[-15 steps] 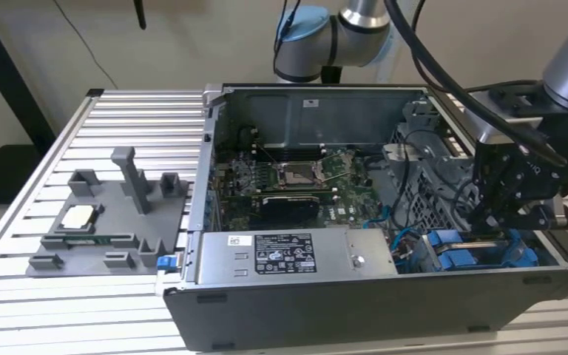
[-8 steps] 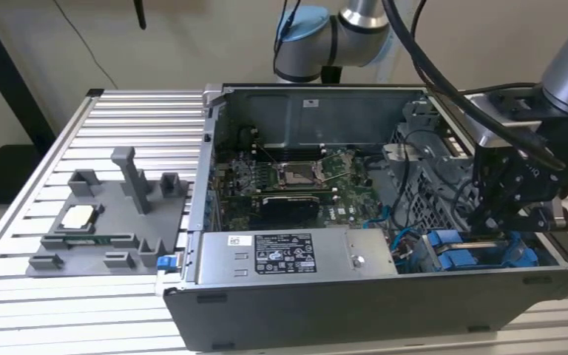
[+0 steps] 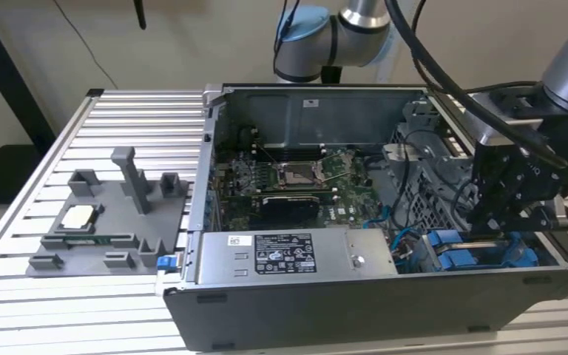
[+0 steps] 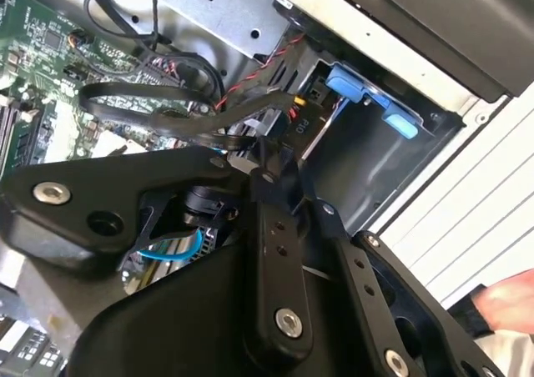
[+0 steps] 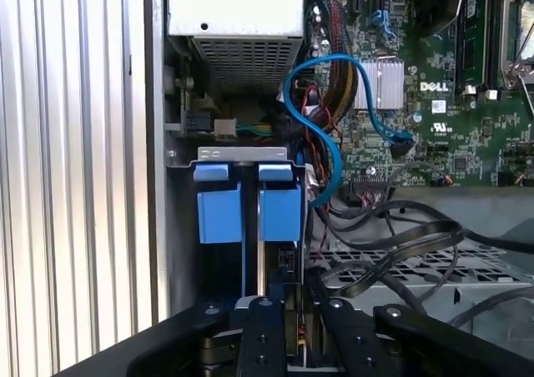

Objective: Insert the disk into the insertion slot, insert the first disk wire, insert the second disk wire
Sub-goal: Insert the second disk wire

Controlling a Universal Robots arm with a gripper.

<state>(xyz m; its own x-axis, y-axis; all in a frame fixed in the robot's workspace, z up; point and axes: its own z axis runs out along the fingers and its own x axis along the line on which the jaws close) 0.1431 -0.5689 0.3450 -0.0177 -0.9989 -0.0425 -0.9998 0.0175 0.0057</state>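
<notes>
The black linkage-fingered tool (image 3: 506,225) hangs low in the open dark computer case (image 3: 363,310), directly over the blue-framed disk (image 5: 249,210) seated in the grey sheet-metal insertion slot (image 5: 242,153), fingers seemingly closed on a connector, though I cannot tell.

A robotics lab or test workshop: an opened computer case (image 3: 363,222) sits on a slatted aluminium bench (image 3: 136,126), with a grey parts fixture (image 3: 106,222) beside the case.

Arm (image 3: 358,26): silver tube w/ light-blue joint caps, black cables alongside. Hand (image 3: 509,194): matte black, angular linkage plates w/ silver screws in both wrist views.
</notes>
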